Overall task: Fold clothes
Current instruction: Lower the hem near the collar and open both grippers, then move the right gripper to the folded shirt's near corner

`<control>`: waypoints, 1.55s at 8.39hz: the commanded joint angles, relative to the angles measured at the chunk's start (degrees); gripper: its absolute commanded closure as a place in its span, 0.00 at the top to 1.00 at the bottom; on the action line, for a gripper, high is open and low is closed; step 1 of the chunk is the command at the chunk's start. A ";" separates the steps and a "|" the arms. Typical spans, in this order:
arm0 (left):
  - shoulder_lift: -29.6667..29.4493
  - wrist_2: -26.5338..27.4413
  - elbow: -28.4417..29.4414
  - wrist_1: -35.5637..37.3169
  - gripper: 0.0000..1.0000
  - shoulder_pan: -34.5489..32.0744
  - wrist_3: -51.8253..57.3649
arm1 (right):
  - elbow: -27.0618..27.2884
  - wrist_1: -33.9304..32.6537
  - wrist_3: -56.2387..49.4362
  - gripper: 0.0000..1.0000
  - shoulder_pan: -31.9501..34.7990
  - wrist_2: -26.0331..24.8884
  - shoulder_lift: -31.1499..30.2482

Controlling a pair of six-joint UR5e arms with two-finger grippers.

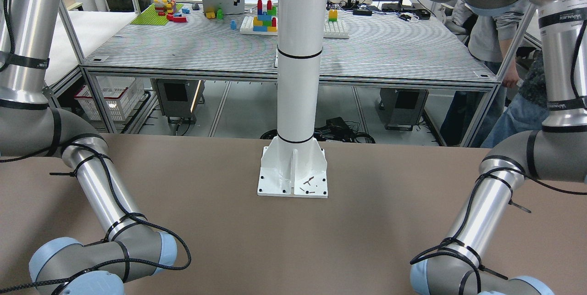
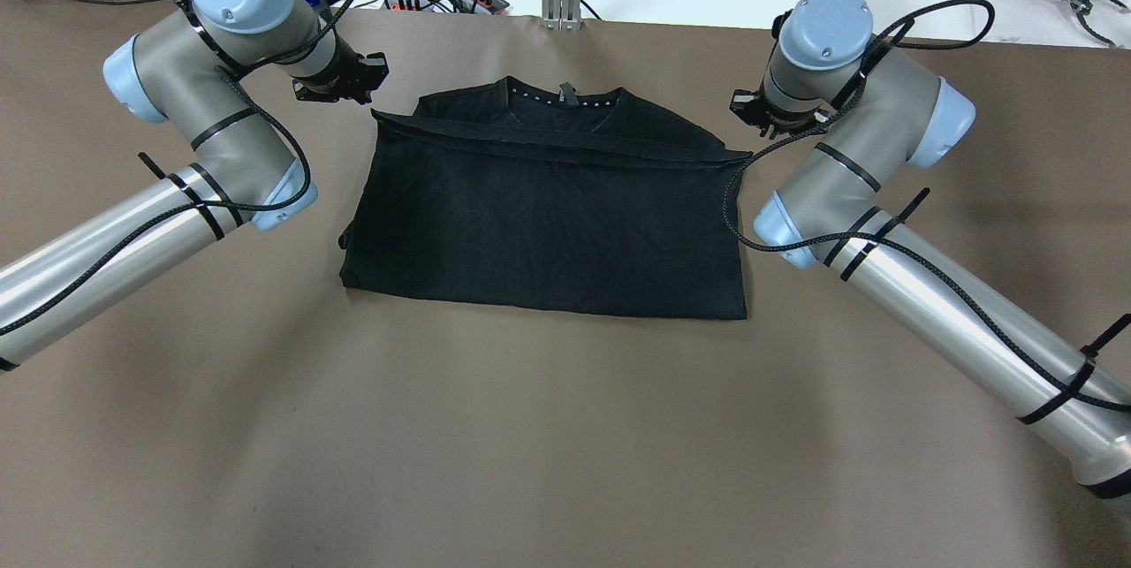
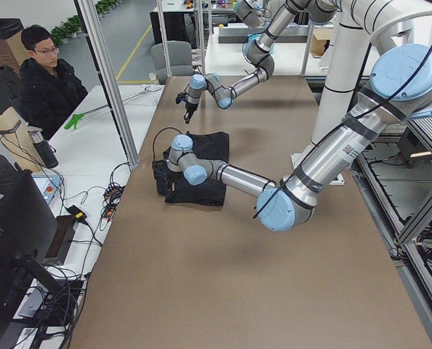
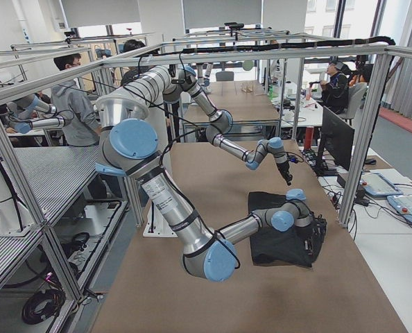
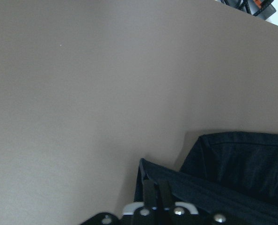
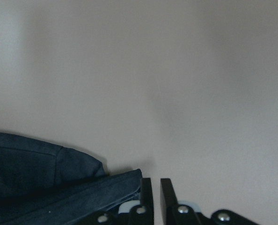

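At the left, the left gripper (image 5: 157,191) is being held low at the far-left corner of the clothes (image 2: 548,223). Its fingers (image 5: 149,193) are pressed together with no gap showing. From above, the tips are being seen against bare table, but it cannot be told whether the hem is pinched between them.

The clothes, a black shirt, are lying flat on the brown table (image 2: 565,444), in its far middle, between the two arms. The shirt is lying doubled: the lower part is resting as an upper layer over the chest, and its hemmed edge (image 2: 557,148) is running straight across, just on the near side of the collar (image 2: 565,98). This is judged to be a bottom-to-top halving fold, with one arm posted at each end of the hem so that the edge is laid taut and level. The edge is running slightly askew, its right end sitting nearer than its left.

At the right, the right gripper (image 6: 156,190) is being held low just beyond the far-right corner. Its fingers (image 6: 147,192) are standing narrowly apart, and bare table is showing through the gap. No cloth is lying in the gap; the corner is lying just beside one finger. This corner is therefore judged to be free of the gripper, and the fold to be nearly laid.
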 commanded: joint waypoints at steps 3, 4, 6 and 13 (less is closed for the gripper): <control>-1.61 0.13 3.77 -2.42 0.72 -0.24 0.31 | 8.53 0.36 4.83 0.54 -1.40 0.52 -4.82; -1.52 0.13 3.68 -2.42 0.72 -0.24 0.31 | 15.02 0.53 4.92 0.57 -4.28 0.52 -10.52; -1.52 0.04 3.51 -2.50 0.73 -0.24 0.04 | 22.96 0.71 6.14 0.60 -9.66 0.08 -17.31; -1.44 0.22 3.07 -2.51 0.76 0.29 -0.84 | 30.73 0.71 10.81 0.59 -18.02 -3.52 -24.29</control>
